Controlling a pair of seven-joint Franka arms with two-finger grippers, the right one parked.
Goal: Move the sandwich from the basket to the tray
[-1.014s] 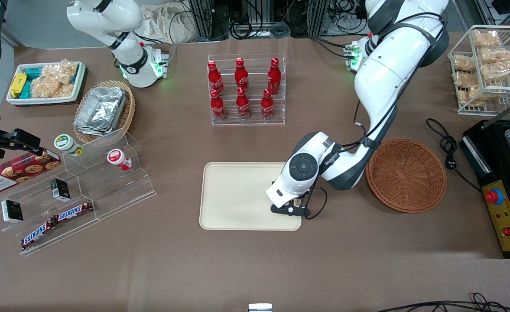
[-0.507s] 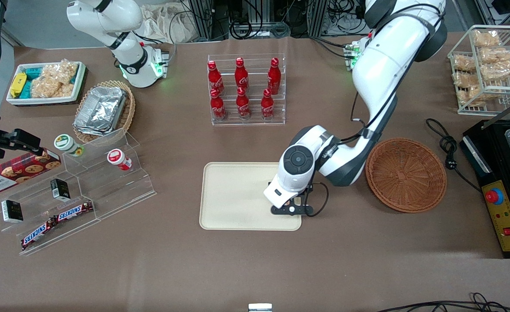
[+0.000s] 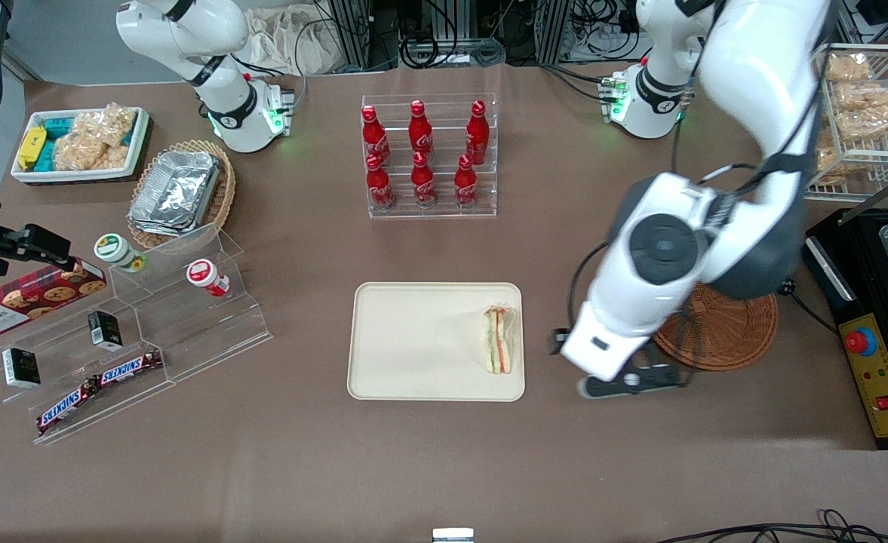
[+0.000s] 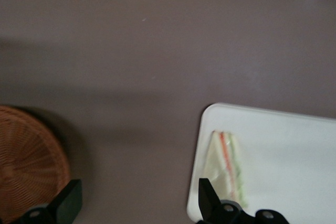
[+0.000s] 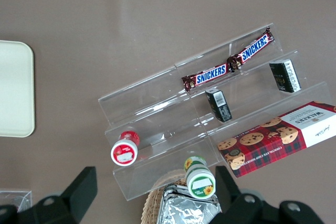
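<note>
The sandwich (image 3: 498, 341), a clear-wrapped wedge with green and orange-red stripes, lies on the cream tray (image 3: 413, 339) at the edge nearest the working arm's end. It also shows in the left wrist view (image 4: 226, 166), lying on the tray (image 4: 294, 150). The left gripper (image 3: 602, 354) hangs raised over bare table between the tray and the reddish-brown basket (image 3: 730, 339). In its wrist view the gripper (image 4: 137, 203) is open and empty, its fingers (image 4: 68, 203) wide apart. The basket (image 4: 26, 156) holds nothing in the part I see; the arm covers much of it in the front view.
A clear rack of red cola bottles (image 3: 428, 154) stands farther from the front camera than the tray. A stepped acrylic display (image 3: 134, 332) with snacks is toward the parked arm's end. A black appliance (image 3: 866, 332) and a wire rack of snacks (image 3: 858, 121) are toward the working arm's end.
The gripper let go of the sandwich on the tray, rose and swung away toward the basket. The sandwich, hidden under the hand before, now lies uncovered.
</note>
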